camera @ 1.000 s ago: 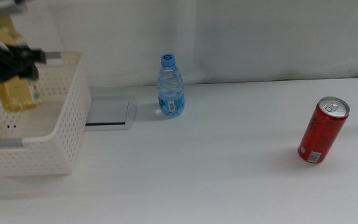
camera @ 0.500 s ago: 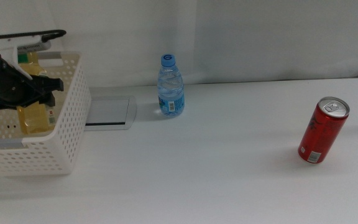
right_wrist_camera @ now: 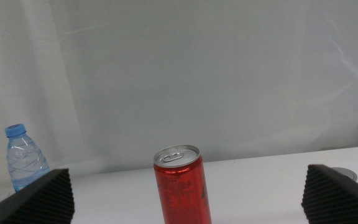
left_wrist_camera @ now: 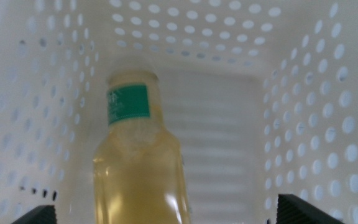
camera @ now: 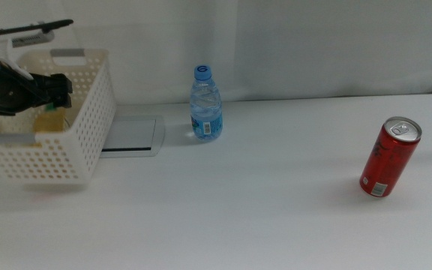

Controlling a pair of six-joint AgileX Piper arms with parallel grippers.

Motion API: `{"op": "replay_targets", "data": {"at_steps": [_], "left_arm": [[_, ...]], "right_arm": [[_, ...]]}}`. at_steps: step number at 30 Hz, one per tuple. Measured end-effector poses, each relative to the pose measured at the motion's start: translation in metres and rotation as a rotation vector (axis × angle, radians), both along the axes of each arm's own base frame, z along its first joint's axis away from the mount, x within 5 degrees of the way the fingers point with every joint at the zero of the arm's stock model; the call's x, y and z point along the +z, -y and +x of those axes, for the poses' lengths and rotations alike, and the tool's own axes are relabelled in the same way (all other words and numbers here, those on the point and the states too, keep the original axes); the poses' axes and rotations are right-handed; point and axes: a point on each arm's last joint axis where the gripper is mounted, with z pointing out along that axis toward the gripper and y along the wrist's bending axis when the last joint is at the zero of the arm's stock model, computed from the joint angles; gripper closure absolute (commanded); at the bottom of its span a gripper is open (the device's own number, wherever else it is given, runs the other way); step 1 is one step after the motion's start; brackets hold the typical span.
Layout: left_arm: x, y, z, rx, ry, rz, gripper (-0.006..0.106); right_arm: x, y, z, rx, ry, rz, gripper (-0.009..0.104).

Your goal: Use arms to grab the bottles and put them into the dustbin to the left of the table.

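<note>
The white basket is seen at the left end of the white table, and everything else can be placed from it. The left gripper is held over the open top of the basket, and its dark arm reaches in from the left side. In the left wrist view the two jaw tips are seen far apart at the bottom corners, so the claw is wide open and nothing is pinched. The yellow juice bottle is seen between those tips but not touched by them; it is inside the basket, close to one holed wall. A flat grey tray is laid on the table just beside the basket, on its right. The small water bottle with a blue cap is stood upright a little further right of the tray. The red can is stood upright well apart from the basket, near the other end of the table. The right gripper is pointed at the can from nearby, and its jaws are spread wide with nothing held.
</note>
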Motion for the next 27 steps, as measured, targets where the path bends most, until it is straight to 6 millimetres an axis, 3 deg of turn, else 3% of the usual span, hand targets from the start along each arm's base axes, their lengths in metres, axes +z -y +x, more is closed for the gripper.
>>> {"op": "replay_targets", "data": {"at_steps": [8, 12, 17, 21, 27], "left_arm": [[0.074, 0.003, -0.028, -0.007, 0.189, 0.027, 0.007], [0.126, 0.01, -0.06, -0.021, 0.32, 0.047, 0.007], [0.177, 0.037, -0.109, -0.103, 0.468, 0.062, 0.007], [0.184, 0.063, -0.143, -0.176, 0.534, 0.022, 0.007], [0.153, 0.095, -0.175, -0.302, 0.575, -0.028, 0.007]], "right_arm": [[0.0, 0.0, 0.0, 0.0, 0.0, -0.002, -0.008], [0.0, 0.0, 0.0, 0.0, 0.0, -0.002, -0.008], [0.0, 0.0, 0.0, 0.0, 0.0, -0.002, -0.008], [0.0, 0.0, 0.0, 0.0, 0.0, -0.002, -0.008], [0.0, 0.0, 0.0, 0.0, 0.0, -0.002, -0.008]]}}
